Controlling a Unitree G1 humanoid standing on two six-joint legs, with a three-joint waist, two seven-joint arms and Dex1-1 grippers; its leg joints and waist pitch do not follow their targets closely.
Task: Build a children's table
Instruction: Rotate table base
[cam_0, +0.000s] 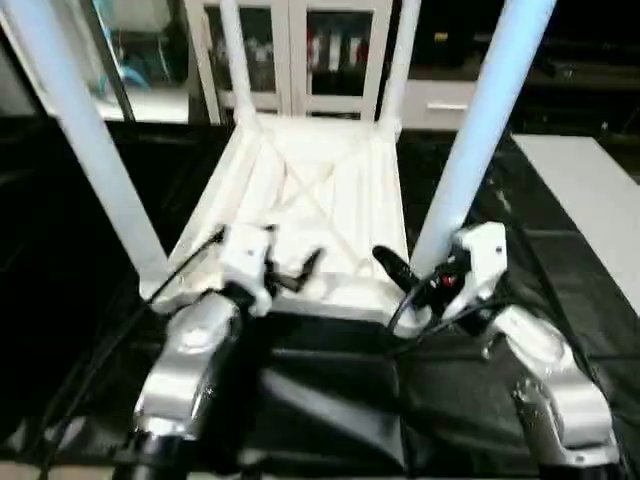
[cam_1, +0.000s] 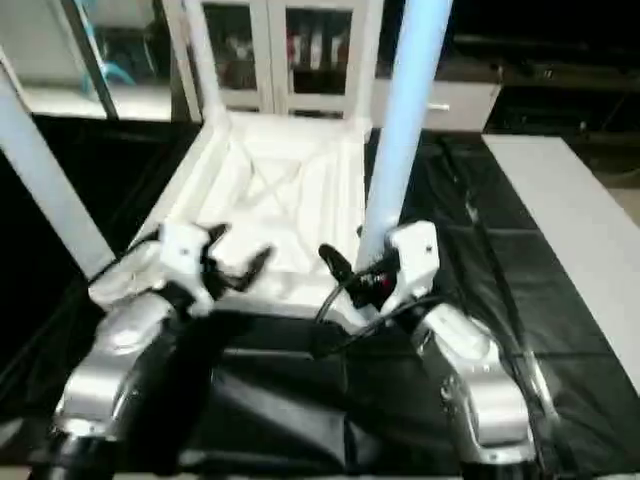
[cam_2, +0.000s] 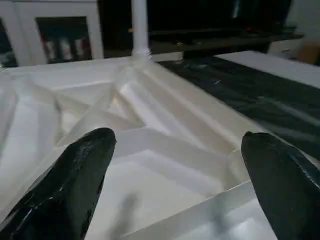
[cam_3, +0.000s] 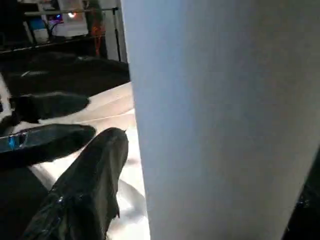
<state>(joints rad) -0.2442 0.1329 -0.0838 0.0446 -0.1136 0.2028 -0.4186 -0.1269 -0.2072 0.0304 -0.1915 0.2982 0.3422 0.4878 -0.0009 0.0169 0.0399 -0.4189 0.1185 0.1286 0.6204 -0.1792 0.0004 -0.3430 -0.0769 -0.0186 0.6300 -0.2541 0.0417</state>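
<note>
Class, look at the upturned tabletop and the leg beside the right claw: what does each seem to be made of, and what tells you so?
Tabletop: probably moulded white plastic, semi-gloss, judging by its cast ribs. Leg: smooth white tube, likely plastic, though coated metal would look alike.

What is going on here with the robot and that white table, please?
The robot is putting together a small white table. The top lies upside down on the black cloth, ribs up, with four legs standing in its corners. The left gripper hovers open over the near edge. The right gripper is at the base of the near right leg.
</note>
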